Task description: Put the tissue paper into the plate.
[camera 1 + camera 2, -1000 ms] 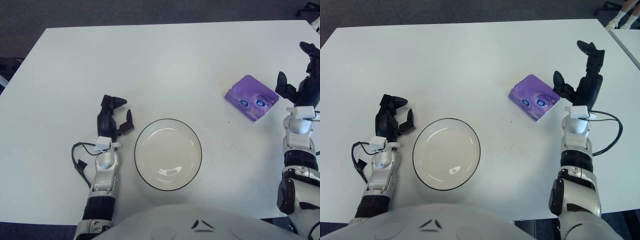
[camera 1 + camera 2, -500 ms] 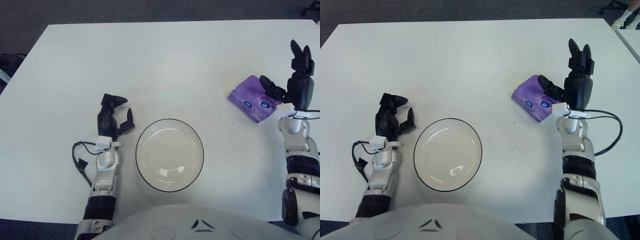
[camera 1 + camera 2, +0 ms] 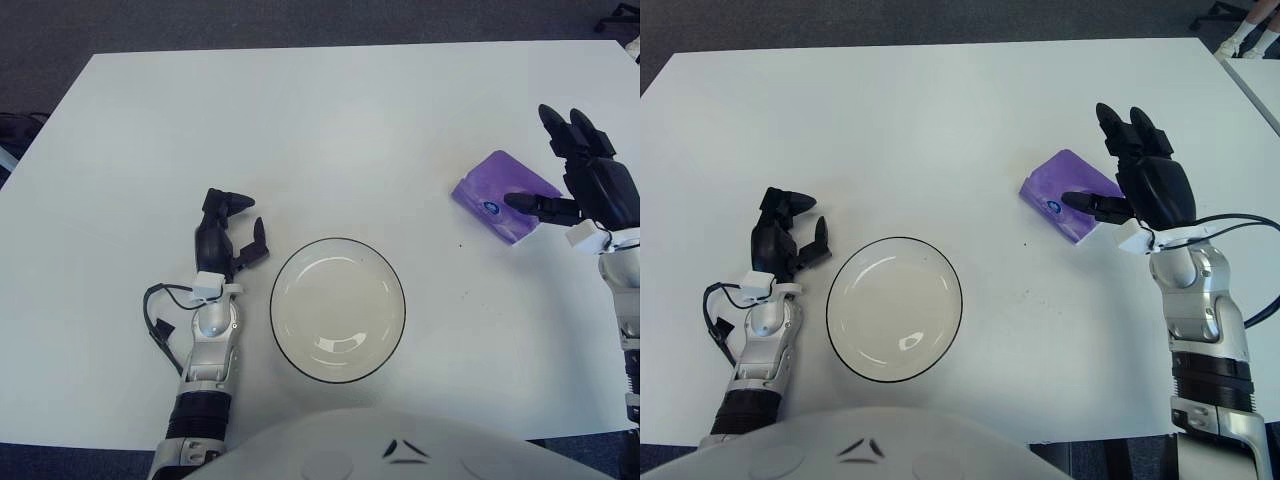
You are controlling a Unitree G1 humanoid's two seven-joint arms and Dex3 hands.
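Note:
A purple tissue pack lies on the white table at the right. My right hand hovers over its right half, palm down, fingers spread toward the far side and the thumb stretched across the pack's near edge; it is open and not closed on the pack. An empty white plate with a dark rim sits near the front centre. My left hand shows just left of the plate, fingers loosely bent and holding nothing.
A black cable loops beside the left forearm. Another cable trails right from the right wrist. The table's far edge meets dark floor.
My right hand has swung from upright beside the pack to lean over its right half, thumb now across it. The pack, the plate and the left hand have stayed put.

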